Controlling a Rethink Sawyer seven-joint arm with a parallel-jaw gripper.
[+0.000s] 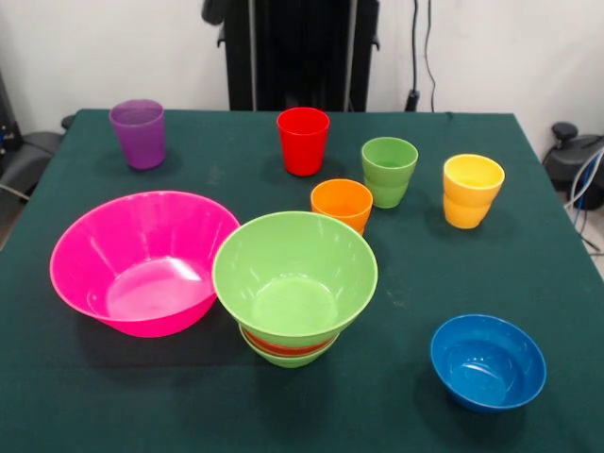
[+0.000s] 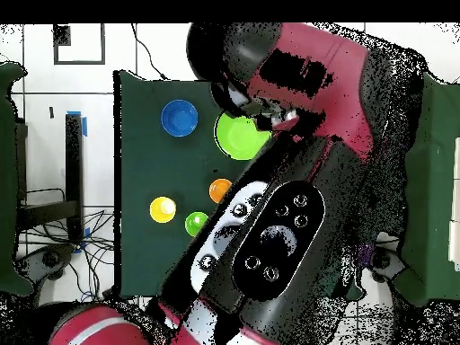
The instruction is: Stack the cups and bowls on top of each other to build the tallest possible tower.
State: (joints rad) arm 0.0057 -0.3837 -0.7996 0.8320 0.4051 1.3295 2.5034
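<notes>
The large lime green bowl [image 1: 294, 274] sits upright on a red-orange bowl [image 1: 283, 343] nested in a smaller green bowl [image 1: 283, 359]; this is the tower, at the table's front middle. The huge pink bowl [image 1: 142, 260] stands touching its left side. The blue bowl [image 1: 488, 361] stands alone at the front right. The purple cup [image 1: 138, 134], red cup [image 1: 303, 140], orange cup [image 1: 342, 204], light green cup [image 1: 389, 171] and yellow cup [image 1: 472, 191] stand upright behind. The gripper [image 2: 267, 115] shows only in the overhead view, high beside the large green bowl [image 2: 235, 137].
The red and black arm [image 2: 296, 180] hides the pink bowl and the purple and red cups in the overhead view. The table [image 1: 528, 274] has a dark green cloth. The robot's black pedestal [image 1: 302, 52] stands behind the far edge.
</notes>
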